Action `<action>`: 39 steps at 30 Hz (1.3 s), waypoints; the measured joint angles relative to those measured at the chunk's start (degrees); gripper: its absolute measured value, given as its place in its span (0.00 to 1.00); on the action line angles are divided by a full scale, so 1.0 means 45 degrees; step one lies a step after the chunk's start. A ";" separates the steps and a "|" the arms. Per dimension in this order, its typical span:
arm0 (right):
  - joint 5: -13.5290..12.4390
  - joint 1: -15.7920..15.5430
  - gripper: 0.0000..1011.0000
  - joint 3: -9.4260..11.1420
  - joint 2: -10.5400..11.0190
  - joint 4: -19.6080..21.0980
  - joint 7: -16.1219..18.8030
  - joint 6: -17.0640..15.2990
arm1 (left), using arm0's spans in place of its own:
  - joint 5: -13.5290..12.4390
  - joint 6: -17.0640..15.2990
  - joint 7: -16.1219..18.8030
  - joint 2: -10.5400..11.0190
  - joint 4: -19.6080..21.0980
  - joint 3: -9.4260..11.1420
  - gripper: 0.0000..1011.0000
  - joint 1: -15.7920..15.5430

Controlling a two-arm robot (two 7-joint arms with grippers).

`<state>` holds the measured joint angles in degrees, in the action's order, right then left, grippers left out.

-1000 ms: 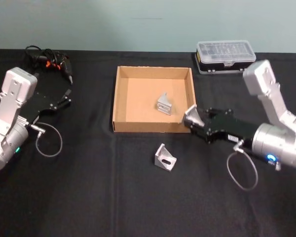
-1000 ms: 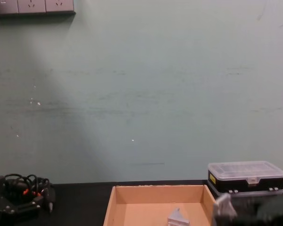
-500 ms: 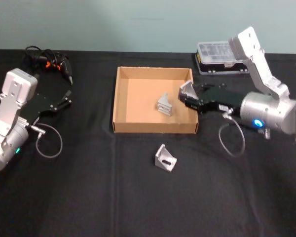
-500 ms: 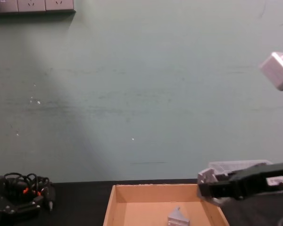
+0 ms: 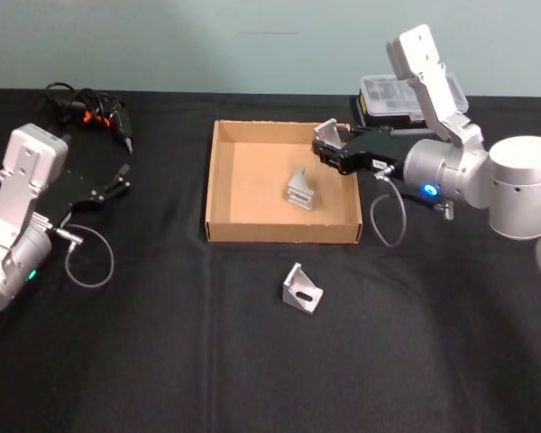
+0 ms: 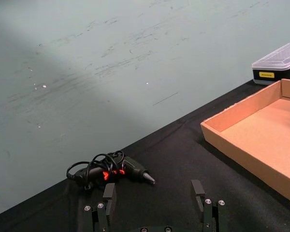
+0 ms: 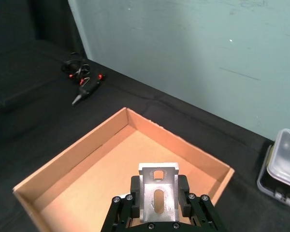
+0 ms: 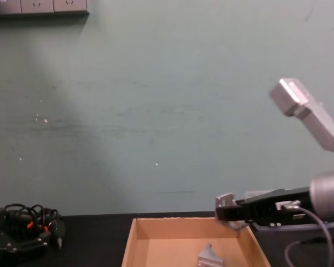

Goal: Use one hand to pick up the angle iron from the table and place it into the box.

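Transport was the step in hand: the right tool [image 5: 329, 149], clenched on an angle iron [image 7: 158, 193], hung above the box [image 5: 218, 180] at its far right corner. A second iron [image 5: 299, 190] lay inside the box; a third iron [image 5: 302, 289] lay on the desk [image 5: 162, 361] just before it. The next move likely called for lowering toward bare floor, clear of the wall and the second iron, then letting go. The left tool [image 6: 153, 203], released, sat parked at the left.

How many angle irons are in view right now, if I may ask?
3 angle irons: one lies in the box, one on the table in front of it, one held by the right gripper over the box's far right corner.
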<state>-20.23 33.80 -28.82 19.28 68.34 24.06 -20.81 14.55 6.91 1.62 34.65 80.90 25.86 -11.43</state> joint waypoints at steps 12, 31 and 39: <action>0.0771 0.0718 0.45 -0.0123 -0.1030 -0.1757 -0.0460 0.0307 | 0.0001 0.0000 0.0000 0.0000 0.0001 0.0000 1.00 0.0001; 0.1141 0.0947 0.45 -0.0095 -0.1454 -0.2497 -0.0525 0.0315 | 0.0000 0.0000 0.0000 0.0000 0.0001 0.0001 1.00 0.0001; 0.1122 0.0944 0.62 -0.0087 -0.1447 -0.2469 -0.0519 0.0314 | 0.0000 -0.0001 0.0001 0.0000 0.0000 0.0000 1.00 0.0001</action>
<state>-15.18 38.05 -29.21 12.77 57.23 21.73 -19.40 14.55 6.91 1.62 34.64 80.90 25.86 -11.43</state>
